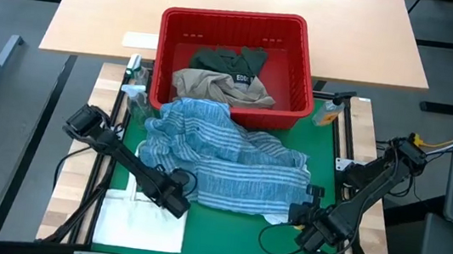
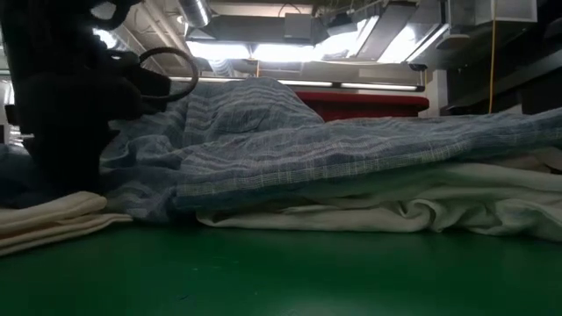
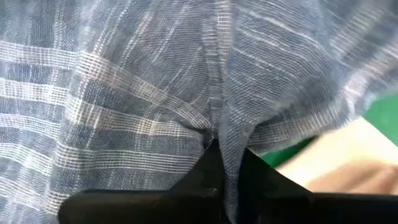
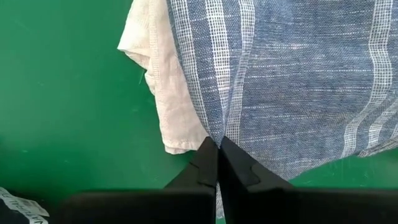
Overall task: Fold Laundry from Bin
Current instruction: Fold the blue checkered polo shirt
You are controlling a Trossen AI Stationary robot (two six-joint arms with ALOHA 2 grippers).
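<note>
Green matting covers your table, a flat white tote bag (image 1: 143, 224) at its left corner. Your left gripper (image 1: 177, 200) pinches the blue-and-white striped woven garment (image 1: 230, 166), which lies in front of the red slotted plastic bin (image 1: 239, 28); your right gripper (image 1: 306, 213) pinches its other edge. Watch out: a pale cream cloth (image 4: 163, 93) lies beneath and could drag along, or the thin fold could slip free when you lift.
</note>
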